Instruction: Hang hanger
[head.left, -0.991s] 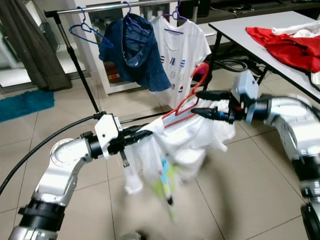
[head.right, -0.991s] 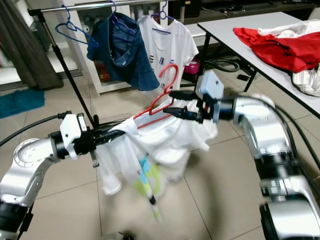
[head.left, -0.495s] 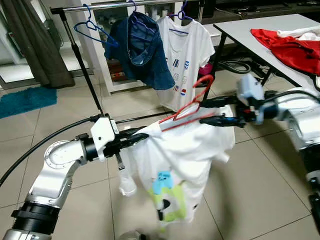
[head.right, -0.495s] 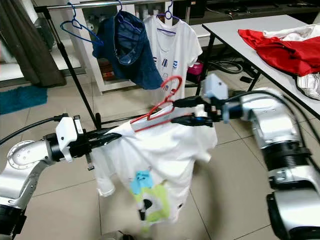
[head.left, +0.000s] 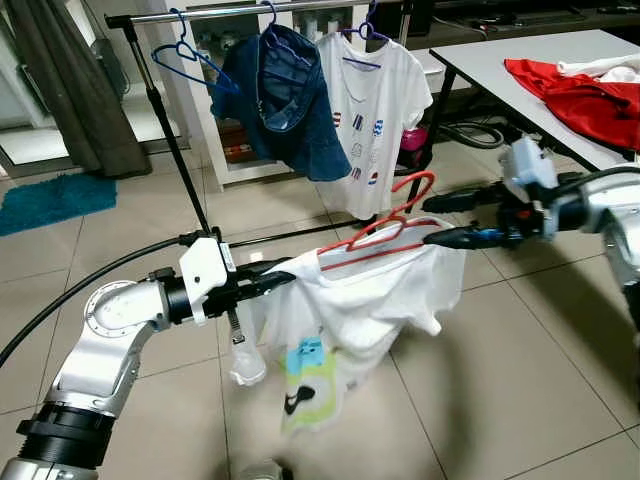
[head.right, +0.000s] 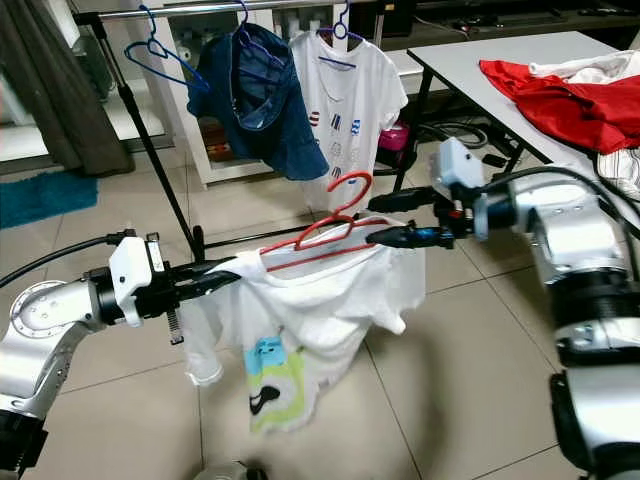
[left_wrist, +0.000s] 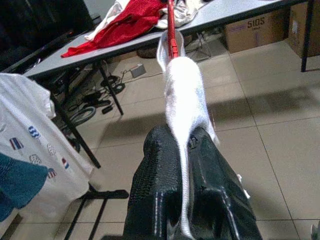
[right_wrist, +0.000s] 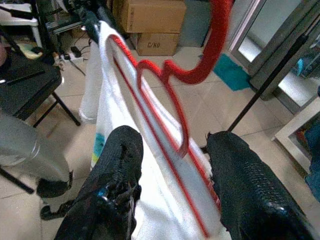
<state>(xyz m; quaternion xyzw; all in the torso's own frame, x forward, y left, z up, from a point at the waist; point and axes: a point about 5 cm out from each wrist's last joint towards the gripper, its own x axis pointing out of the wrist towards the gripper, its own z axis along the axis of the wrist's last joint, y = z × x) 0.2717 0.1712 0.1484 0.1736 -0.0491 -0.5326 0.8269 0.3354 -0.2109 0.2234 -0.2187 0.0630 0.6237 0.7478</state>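
Observation:
A red hanger (head.left: 385, 228) carries a white printed shirt (head.left: 365, 290) and is held level between my two grippers, in front of the clothes rail (head.left: 250, 11). My left gripper (head.left: 272, 281) is shut on the shirt's shoulder at the hanger's left end; in the left wrist view the fabric (left_wrist: 182, 90) runs out pinched between its fingers (left_wrist: 160, 165). My right gripper (head.left: 427, 223) is open at the other end. The hanger's hook (right_wrist: 210, 45) and wire are just beyond the tips of its spread fingers (right_wrist: 120, 165), and the lower one's tip is in front of the shirt's shoulder.
On the rail hang an empty blue hanger (head.left: 180, 55), a denim garment (head.left: 280, 100) and a white T-shirt (head.left: 375, 100). A grey table (head.left: 480, 60) with red cloth (head.left: 575, 90) stands to the right. A blue rug (head.left: 50, 203) lies left on the tiled floor.
The right gripper has moved to the right, away from the left one. The hanger now lies flatter and the bunched shirt is stretched out, its printed hem swinging lower left.

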